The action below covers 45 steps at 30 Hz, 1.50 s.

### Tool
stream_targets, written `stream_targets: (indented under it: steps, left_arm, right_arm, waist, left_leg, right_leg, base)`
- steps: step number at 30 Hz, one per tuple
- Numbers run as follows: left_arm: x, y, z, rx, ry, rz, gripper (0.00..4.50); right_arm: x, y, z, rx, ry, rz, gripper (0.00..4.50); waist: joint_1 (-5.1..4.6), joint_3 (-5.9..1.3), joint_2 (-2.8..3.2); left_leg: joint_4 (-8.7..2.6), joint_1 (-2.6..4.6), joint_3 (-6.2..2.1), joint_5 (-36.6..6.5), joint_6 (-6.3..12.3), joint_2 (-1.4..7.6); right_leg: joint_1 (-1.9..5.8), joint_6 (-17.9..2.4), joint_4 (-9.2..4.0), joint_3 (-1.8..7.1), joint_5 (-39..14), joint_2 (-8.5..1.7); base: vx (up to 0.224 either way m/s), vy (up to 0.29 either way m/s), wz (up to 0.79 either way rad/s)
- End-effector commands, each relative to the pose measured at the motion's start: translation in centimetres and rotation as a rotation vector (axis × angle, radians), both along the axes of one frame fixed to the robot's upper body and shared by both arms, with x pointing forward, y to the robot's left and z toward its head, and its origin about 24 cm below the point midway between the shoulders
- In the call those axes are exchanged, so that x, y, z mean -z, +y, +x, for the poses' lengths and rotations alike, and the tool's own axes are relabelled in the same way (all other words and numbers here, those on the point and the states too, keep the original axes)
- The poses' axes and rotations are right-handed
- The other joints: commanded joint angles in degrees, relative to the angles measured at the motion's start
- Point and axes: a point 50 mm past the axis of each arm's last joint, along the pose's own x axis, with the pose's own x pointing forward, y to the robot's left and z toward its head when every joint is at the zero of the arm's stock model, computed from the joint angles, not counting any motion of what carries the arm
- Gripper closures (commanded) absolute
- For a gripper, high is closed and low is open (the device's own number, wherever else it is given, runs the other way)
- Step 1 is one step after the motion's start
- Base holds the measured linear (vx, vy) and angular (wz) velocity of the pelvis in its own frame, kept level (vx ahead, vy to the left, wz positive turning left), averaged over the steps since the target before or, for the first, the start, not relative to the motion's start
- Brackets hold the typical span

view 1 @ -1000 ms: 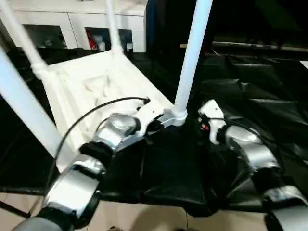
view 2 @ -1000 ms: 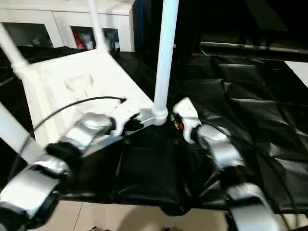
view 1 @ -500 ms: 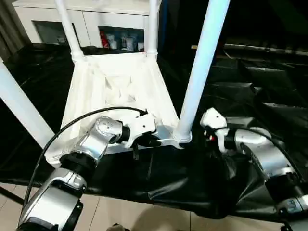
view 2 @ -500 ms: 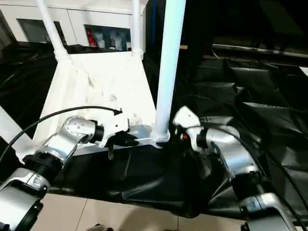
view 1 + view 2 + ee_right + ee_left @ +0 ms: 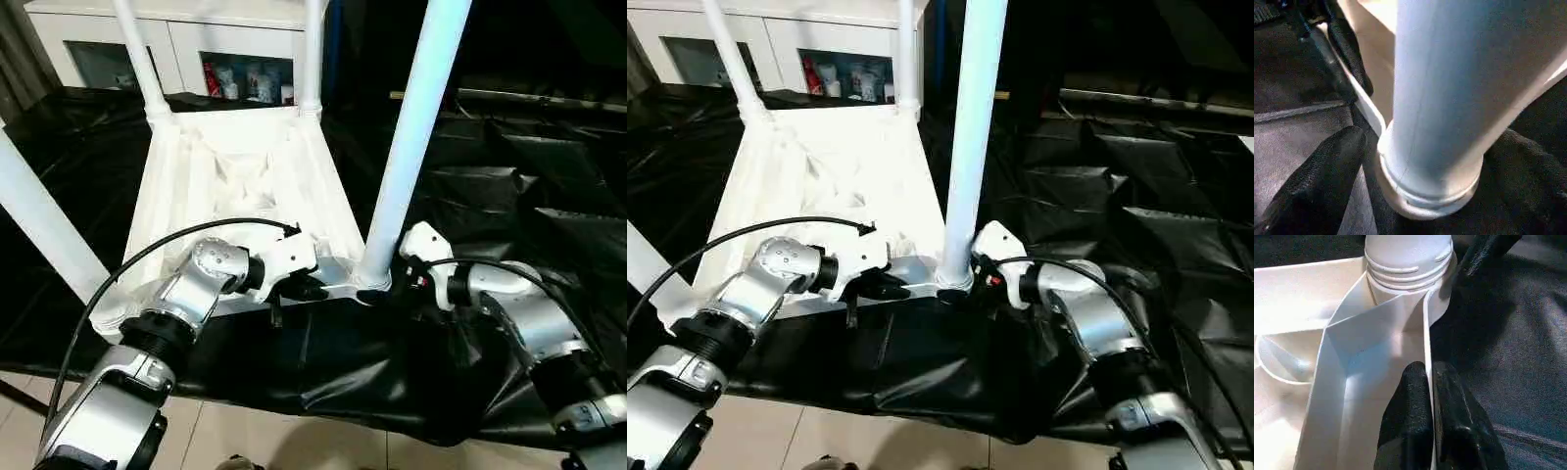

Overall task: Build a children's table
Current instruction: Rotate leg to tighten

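Surface: black plastic sheeting (image 5: 509, 186) covers the work area, with pale floor tiles (image 5: 872, 441) at its near edge.
Left fingers (image 5: 1415, 396): two black pads pinched tight on the thin near rim wall of the tabletop (image 5: 235, 186), one pad each side of the wall.
Right fingers (image 5: 1327, 171): spread apart around the flared base of the near right leg (image 5: 407, 147), one pad each side of it; whether they press on it I cannot tell.
Tabletop: white, lying ribbed side up on the sheeting, near edge just ahead of both wrists.
Legs: near right leg stands upright in its corner socket; two far legs (image 5: 137, 59) rise from the far corners; another leg (image 5: 44, 225) crosses at the left.
Background: white cabinet (image 5: 167, 34) with glass doors beyond the tabletop.
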Motion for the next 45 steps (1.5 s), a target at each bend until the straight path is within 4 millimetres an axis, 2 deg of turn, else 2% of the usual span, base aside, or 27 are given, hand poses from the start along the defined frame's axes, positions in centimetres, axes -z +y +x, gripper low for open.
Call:
stream_targets:
  steps: [1, 5, 6, 10, 17, 25, 30, 31, 32, 33, 34, 35, 36, 37, 39, 40, 41, 42, 43, 45]
  left_arm:
    - [0.1, -1.1, -0.7, 0.078, 0.008, 0.011, 4.5]
    - [0.2, -1.1, -0.7, 0.078, 0.008, 0.013, 4.5]
    - [0.2, -1.1, -0.7, 0.078, 0.008, 0.013, 4.5]
    - [0.2, -1.1, -0.8, 0.076, 0.01, 0.017, 4.5]
    - [0.2, -1.0, -0.8, 0.076, 0.014, 0.022, 4.5]
    - [0.4, -0.8, -0.9, 0.08, 0.037, 0.035, 4.5]
    - [0.7, -0.9, -0.7, 0.04, 0.047, 0.029, 4.5]
    - [0.8, -1.2, -0.3, -0.001, 0.047, 0.022, 4.5]
    - [1.0, -1.9, 0.4, -0.078, 0.033, 0.013, 4.5]
    - [1.0, -1.9, 0.4, -0.078, 0.033, 0.013, 4.5]
    - [1.0, -2.4, 0.8, -0.134, 0.018, 0.011, 4.5]
    - [0.9, -3.5, 1.8, -0.257, -0.012, 0.004, 4.5]
    - [0.9, -3.9, 2.1, -0.308, -0.018, 0.0, 4.5]
    - [0.8, -4.3, 2.4, -0.357, -0.023, 0.002, 4.5]
    - [0.8, -4.8, 2.7, -0.397, -0.048, 0.014, 4.5]
    - [0.8, -5.2, 2.8, -0.408, -0.059, 0.027, 4.5]
    - [0.9, -5.5, 2.8, -0.41, -0.068, 0.039, 4.5]
    - [0.9, -5.7, 2.8, -0.413, -0.074, 0.044, 4.5]
    - [0.9, -5.8, 2.7, -0.412, -0.077, 0.049, 4.5]
    - [1.0, -6.0, 2.7, -0.413, -0.082, 0.048, 4.5]
  right_arm:
    - [-0.4, 0.0, 0.3, 0.007, -0.018, 0.006, 0.3]
    - [-0.4, 0.1, 0.5, 0.014, -0.017, 0.01, 0.47]
    - [-0.4, 0.1, 0.5, 0.015, -0.017, 0.011, 0.76]
    - [-0.4, 0.1, 0.6, 0.02, -0.017, 0.016, 0.94]
    - [-0.4, 0.2, 0.6, 0.022, -0.017, 0.046, 1.61]
    - [0.2, 0.3, 0.4, 0.048, 0.009, 0.068, 1.74]
    - [1.3, 0.1, 0.8, 0.178, 0.025, 0.063, 1.75]
    - [2.0, 0.1, 1.0, 0.254, 0.028, 0.061, 1.75]
    - [2.9, 0.3, 1.2, 0.396, 0.041, 0.078, 1.75]
    - [2.9, 0.3, 1.2, 0.396, 0.041, 0.078, 1.75]
    - [3.3, 0.5, 1.5, 0.488, 0.051, 0.099, 1.75]
    - [4.0, 1.0, 2.0, 0.656, 0.076, 0.137, 1.75]
    - [4.1, 1.3, 2.2, 0.723, 0.08, 0.149, 1.75]
    - [4.1, 1.5, 2.6, 0.789, 0.077, 0.16, 1.75]
    - [4.0, 1.9, 3.0, 0.875, 0.082, 0.183, 1.75]
    - [3.9, 2.2, 3.3, 0.926, 0.075, 0.183, 1.75]
    - [3.8, 2.4, 3.5, 0.97, 0.058, 0.17, 1.75]
    - [3.7, 2.9, 3.7, 0.97, 0.044, 0.162, 1.75]
    - [3.5, 3.4, 3.8, 0.965, 0.031, 0.162, 1.75]
    - [3.2, 4.2, 3.9, 0.944, 0.029, 0.172, 1.75]
  waist:
    - [-0.3, -4.13, -0.2]
    - [-0.24, -4.19, -0.14]
    - [-0.24, -4.19, -0.16]
    - [-0.26, -4.18, -0.17]
    - [-0.29, -4.23, -0.11]
    - [-0.34, -4.33, -0.07]
    - [-0.75, -4.0, 0.01]
    - [-0.84, -3.94, 0.0]
    - [-1.11, -3.79, 0.15]
    - [-1.35, -3.69, 0.1]
    - [-1.42, -3.76, 0.02]
    - [-1.62, -3.65, 0.74]
    - [-2.33, -3.56, 0.66]
    - [-2.48, -3.63, 0.33]
    - [-2.63, -3.62, 0.56]
    - [-2.73, -3.66, 0.78]
    - [-2.94, -3.68, 0.74]
    - [-3.06, -3.74, 1.2]
    - [-3.22, -3.72, 0.84]
    - [-3.32, -3.71, 0.81]
  left_leg:
    - [-3.66, 0.97, -0.37, -14.57, 1.76, 1.25]
    - [-3.62, 0.89, -0.38, -13.46, 2.07, 1.24]
    - [-3.59, 0.91, -0.37, -13.47, 2.08, 1.22]
    - [-3.62, 0.94, -0.38, -13.81, 1.99, 1.26]
    - [-3.55, 0.96, -0.35, -13.33, 2.12, 1.22]
    - [-3.44, 0.92, -0.33, -12.75, 2.26, 1.17]
    - [-3.68, 0.95, -0.41, -14.96, 1.39, 1.08]
    - [-3.81, 0.97, -0.54, -16.34, 0.84, 1.01]
    - [-3.83, 1.17, -0.45, -17.54, 0.26, 0.89]
    - [-3.93, 1.53, -0.62, -19.43, -0.72, 0.79]
    - [-4.03, 1.44, -0.85, -19.82, -0.93, 0.78]
    - [-4.1, 1.51, -0.97, -20.91, -1.4, 0.71]
    - [-3.95, 1.84, -0.97, -22.81, -2.13, 0.58]
    - [-3.96, 1.87, -1.09, -23.19, -2.23, 0.44]
    - [-3.96, 1.69, -1.24, -23.99, -1.63, 0.32]
    - [-3.93, 1.67, -1.25, -24.17, -1.43, 0.32]
    - [-3.98, 1.56, -1.29, -24.28, -1.35, 0.28]
    - [-3.92, 1.64, -1.39, -24.65, -1.37, 0.21]
    - [-3.93, 1.55, -1.3, -24.74, -1.19, 0.18]
    - [-3.94, 1.41, -1.34, -24.91, -0.4, 0.16]
  right_leg:
    - [2.75, -13.44, -2.9, 1.84, -11.74, -2.3]
    - [2.85, -13.78, -2.68, 1.8, -9.97, -2.25]
    - [2.87, -13.78, -2.67, 1.8, -9.96, -2.24]
    - [2.85, -13.69, -2.73, 1.8, -10.71, -2.27]
    - [2.87, -13.84, -2.65, 1.78, -9.95, -2.21]
    - [2.97, -14.17, -2.5, 1.78, -8.9, -2.18]
    - [2.78, -13.55, -2.98, 1.77, -12.75, -2.26]
    - [2.9, -12.72, -3.21, 1.71, -15.34, -2.3]
    - [2.45, -12.12, -3.54, 1.8, -17.46, -2.24]
    - [2.28, -11.28, -4.03, 1.7, -20.73, -2.3]
    - [2.53, -10.79, -4.02, 1.57, -21.81, -2.36]
    - [2.32, -10.2, -4.24, 1.52, -23.19, -2.37]
    - [1.78, -9.98, -4.55, 1.46, -25.06, -2.25]
    - [2.04, -9.5, -4.73, 1.22, -26.22, -2.09]
    - [1.95, -8.34, -5.3, 0.99, -27.88, -2.23]
    - [1.87, -8.36, -5.3, 1.01, -27.61, -2.27]
    - [1.89, -8.28, -5.38, 0.91, -27.21, -2.14]
    - [1.79, -8.35, -5.35, 0.8, -27.07, -2.17]
    - [1.8, -8.31, -5.54, 0.78, -26.8, -2.09]
    - [1.84, -8.63, -5.46, 0.75, -26.03, -2.05]
  base:
    - [0.0, 0.0, 0.0]
    - [0.0, 0.0, 0.0]
    - [0.0, 0.0, 0.0]
    - [0.0, 0.0, 0.0]
    - [0.0, 0.0, 0.0]
    - [0.0, 0.0, 0.0]
    - [0.0, 0.0, 0.0]
    - [0.0, 0.0, 0.0]
    - [0.0, 0.0, 0.0]
    - [0.0, 0.0, 0.0]
    - [0.0, 0.0, 0.0]
    - [0.0, 0.0, 0.0]
    - [0.0, 0.0, 0.0]
    - [0.0, 0.0, 0.0]
    - [0.0, 0.0, 0.0]
    - [0.0, 0.0, 0.0]
    - [0.0, 0.0, 0.0]
    - [0.0, 0.0, 0.0]
    - [0.0, 0.0, 0.0]
    - [0.0, 0.0, 0.0]
